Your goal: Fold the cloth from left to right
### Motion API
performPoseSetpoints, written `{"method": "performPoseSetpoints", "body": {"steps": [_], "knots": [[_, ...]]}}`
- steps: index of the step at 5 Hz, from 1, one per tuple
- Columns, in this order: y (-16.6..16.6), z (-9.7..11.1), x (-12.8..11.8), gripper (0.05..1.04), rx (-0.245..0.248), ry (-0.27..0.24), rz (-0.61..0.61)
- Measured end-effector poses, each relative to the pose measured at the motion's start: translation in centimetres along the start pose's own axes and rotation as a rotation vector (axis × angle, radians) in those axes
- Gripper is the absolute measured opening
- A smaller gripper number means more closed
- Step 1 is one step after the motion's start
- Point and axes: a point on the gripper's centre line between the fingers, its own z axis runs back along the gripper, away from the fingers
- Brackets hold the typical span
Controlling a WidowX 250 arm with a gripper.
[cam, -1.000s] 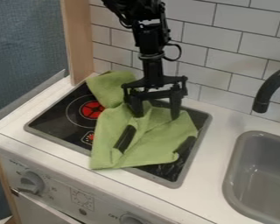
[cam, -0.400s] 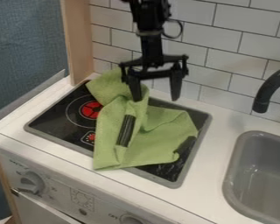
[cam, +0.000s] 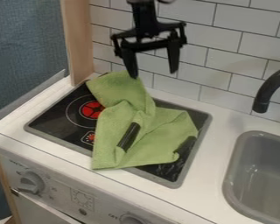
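open claw (cam: pixel 153 68) above cloth's (cam: pixel 166 131) far edge.

The cloth (cam: pixel 166 138) lies on the stove top (cam: pixel 57 118) in the middle of the frame, its lower left corner reaching over the front rim onto the bench (cam: pixel 215 151). A burner (cam: pixel 92 110) lies just beside the cloth, to its left. At the lower right, the sink (cam: pixel 230 173) is set into the bench, right of the stove top and apart from it, with the faucet (cam: pixel 264 98) above it at the right edge. The wall (cam: pixel 224 39) stands behind the bench. The tool (cam: pixel 153 74) hangs at the upper centre, before the wall, near the cloth's far end. At the upper left, a post (cam: pixel 78 39) stands between the wall and a curtain (cam: pixel 25 52). Below the bench's front edge, one knob (cam: pixel 31 181) sits at the lower left and another (cam: pixel 131 218) at the bottom edge.
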Motion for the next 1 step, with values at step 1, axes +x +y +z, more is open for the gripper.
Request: {"method": "performPoseSetpoints", "body": {"steps": [1], "knots": [[0.18, 0.21, -0.28, 0.998, 0.012, 0.013, -0.034]]}}
